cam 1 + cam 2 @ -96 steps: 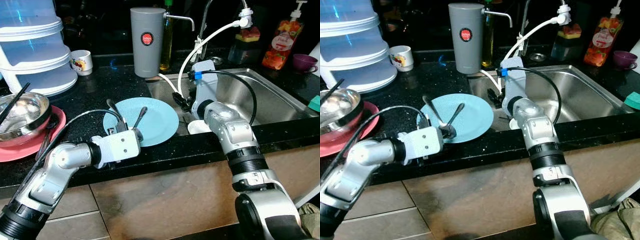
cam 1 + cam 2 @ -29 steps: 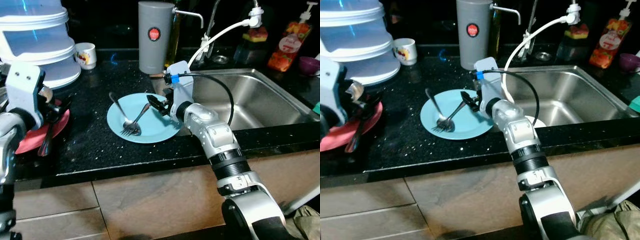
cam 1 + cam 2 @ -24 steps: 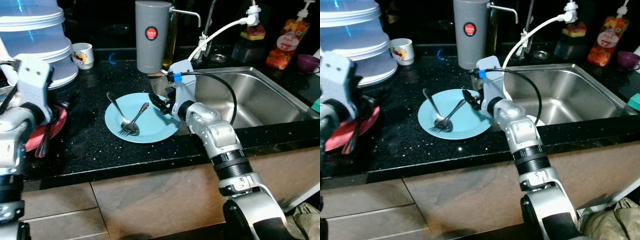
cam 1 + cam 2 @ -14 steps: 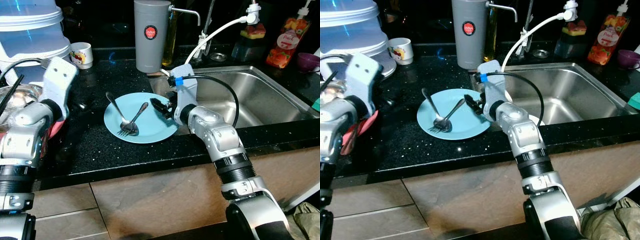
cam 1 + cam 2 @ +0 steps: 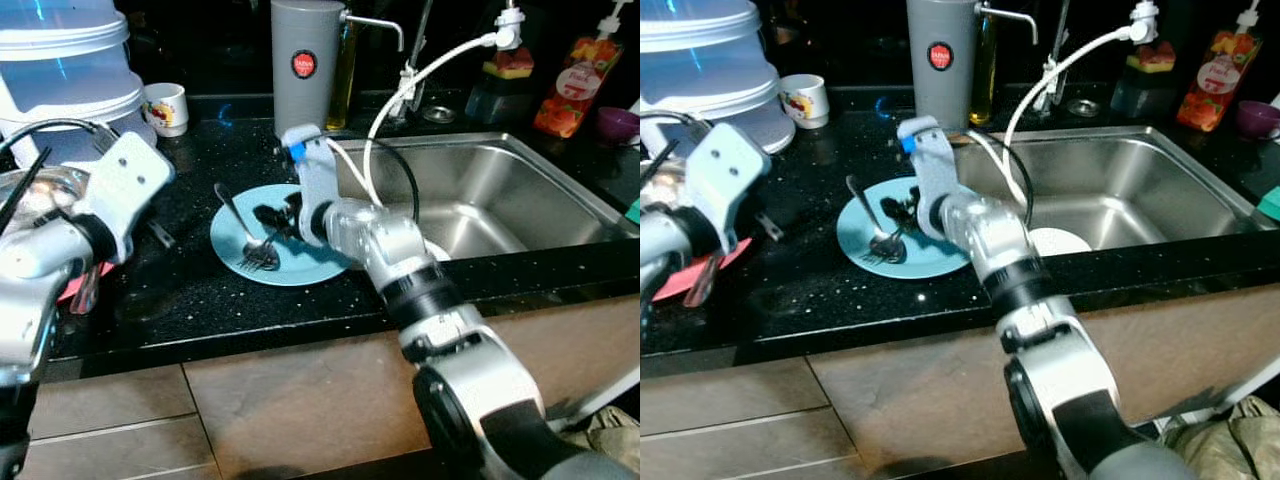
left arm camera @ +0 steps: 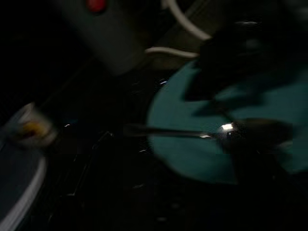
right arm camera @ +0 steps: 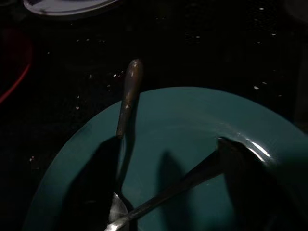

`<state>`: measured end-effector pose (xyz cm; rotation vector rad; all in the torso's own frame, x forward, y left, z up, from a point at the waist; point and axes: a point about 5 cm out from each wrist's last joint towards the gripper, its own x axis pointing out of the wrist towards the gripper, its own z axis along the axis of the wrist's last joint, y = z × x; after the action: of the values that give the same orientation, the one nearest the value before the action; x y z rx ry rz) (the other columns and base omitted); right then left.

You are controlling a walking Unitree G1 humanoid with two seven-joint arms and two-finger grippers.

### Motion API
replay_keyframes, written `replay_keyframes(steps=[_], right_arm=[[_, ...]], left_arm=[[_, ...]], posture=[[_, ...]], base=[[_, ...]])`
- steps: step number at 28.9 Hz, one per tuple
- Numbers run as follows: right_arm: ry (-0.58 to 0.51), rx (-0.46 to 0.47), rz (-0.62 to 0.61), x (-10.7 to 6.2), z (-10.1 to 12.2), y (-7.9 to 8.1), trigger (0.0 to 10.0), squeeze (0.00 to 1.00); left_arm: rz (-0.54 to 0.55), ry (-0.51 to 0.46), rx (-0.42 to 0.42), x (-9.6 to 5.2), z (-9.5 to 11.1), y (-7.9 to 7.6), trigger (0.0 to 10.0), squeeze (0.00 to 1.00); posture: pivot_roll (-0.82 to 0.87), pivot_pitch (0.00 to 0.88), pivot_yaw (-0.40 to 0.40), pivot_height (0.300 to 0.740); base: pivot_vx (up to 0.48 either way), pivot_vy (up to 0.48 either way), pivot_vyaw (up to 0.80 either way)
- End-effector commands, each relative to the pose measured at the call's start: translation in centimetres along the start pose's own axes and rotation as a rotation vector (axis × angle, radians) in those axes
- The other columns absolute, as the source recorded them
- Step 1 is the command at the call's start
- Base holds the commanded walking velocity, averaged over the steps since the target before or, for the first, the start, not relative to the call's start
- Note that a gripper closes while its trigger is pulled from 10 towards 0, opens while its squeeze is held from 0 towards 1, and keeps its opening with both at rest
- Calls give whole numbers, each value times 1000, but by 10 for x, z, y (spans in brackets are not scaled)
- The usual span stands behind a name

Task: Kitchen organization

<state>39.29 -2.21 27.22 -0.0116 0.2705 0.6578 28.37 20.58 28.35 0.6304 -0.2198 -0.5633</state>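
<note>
on the black counter (image 5: pixel 200 300) just left of the sink (image 5: pixel 500 200), the light blue plate (image 5: pixel 310 265) carries a spoon (image 5: pixel 232 205) and a fork (image 5: pixel 262 255) crossed over each other. the right gripper (image 5: pixel 272 218) sits low over the plate at the fork's handle end, though whether its fingers are spread or pinching i cannot tell (too dark there). the left gripper (image 5: pixel 150 232) hangs over the counter left of the plate, near a red plate (image 5: pixel 680 275) bearing a steel bowl (image 5: pixel 50 195); its fingers are likewise unclear.
</note>
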Motion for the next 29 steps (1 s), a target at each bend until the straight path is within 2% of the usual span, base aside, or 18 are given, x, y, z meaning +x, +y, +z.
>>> replay_keyframes(steps=[1, 8, 9, 10, 11, 12, 14, 15, 17, 19, 20, 22, 24, 25, 27, 29], right_arm=[[32, 24, -2, 0, -2, -2, 10000, 1000], [22, -25, -54, -1, 12, -3, 10000, 1000], [19, -47, -90, 0, 19, -2, 10000, 925], [24, -74, -113, 0, 24, 1, 10000, 545], [27, -88, -126, 0, 28, 3, 10000, 294], [23, -96, -144, 0, 31, 4, 10000, 0], [21, -98, -153, 0, 32, 5, 10000, 0], [16, -95, -162, -1, 35, 7, 10000, 0], [21, -104, -173, -1, 35, 8, 10000, 0], [47, -188, -239, 0, 36, 14, 10000, 0], [47, -188, -239, 0, 36, 14, 10000, 0], [34, -264, -316, 0, 38, 15, 10000, 0], [48, -283, -344, 2, 36, 19, 10000, 0], [96, -223, -301, 4, 31, 24, 10000, 0], [121, -190, -284, 4, 28, 26, 10000, 0], [185, -92, -249, 5, 19, 28, 10000, 0]], left_arm=[[-28, -9, -16, -5, 3, -6, 10000, 0], [36, 8, -48, -20, 2, -3, 10000, 0], [68, 15, -67, -26, 0, 0, 10000, 0], [102, 26, -85, -33, -2, 3, 10000, 0], [128, 32, -101, -38, -4, 6, 10000, 0], [155, 38, -115, -43, -5, 9, 10000, 0], [176, 46, -123, -47, -6, 12, 10000, 0], [208, 64, -123, -54, -8, 17, 10000, 0], [219, 67, -127, -56, -8, 20, 10000, 0], [222, 43, -160, -57, -5, 20, 10000, 0], [222, 43, -160, -57, -5, 20, 10000, 0], [208, 38, -169, -56, -4, 18, 10000, 0], [199, 45, -173, -55, -5, 14, 10000, 0], [196, 41, -184, -53, -5, 12, 10000, 0], [196, 38, -189, -52, -5, 11, 10000, 0], [187, 28, -199, -49, -3, 8, 10000, 0]], posture=[[47, 66, -53, 740], [45, 57, -55, 740], [49, 55, -60, 740], [49, 55, -60, 740], [52, 53, -61, 740], [54, 54, -63, 740], [54, 54, -63, 740], [54, 54, -63, 740], [64, 57, -68, 740], [69, 60, -68, 740], [69, 60, -68, 740], [69, 62, -68, 740], [68, 63, -65, 740], [66, 66, -64, 740], [64, 68, -63, 740], [64, 68, -63, 740]], base=[[0, 0, 0], [0, 0, 0], [0, 0, 0], [0, 0, 0], [0, 0, 0], [0, 0, 0], [0, 0, 0], [0, 0, 0], [0, 0, 0], [0, 0, 0], [0, 0, 0], [0, 0, 0], [0, 0, 0], [0, 0, 0], [0, 0, 0], [0, 0, 0]])
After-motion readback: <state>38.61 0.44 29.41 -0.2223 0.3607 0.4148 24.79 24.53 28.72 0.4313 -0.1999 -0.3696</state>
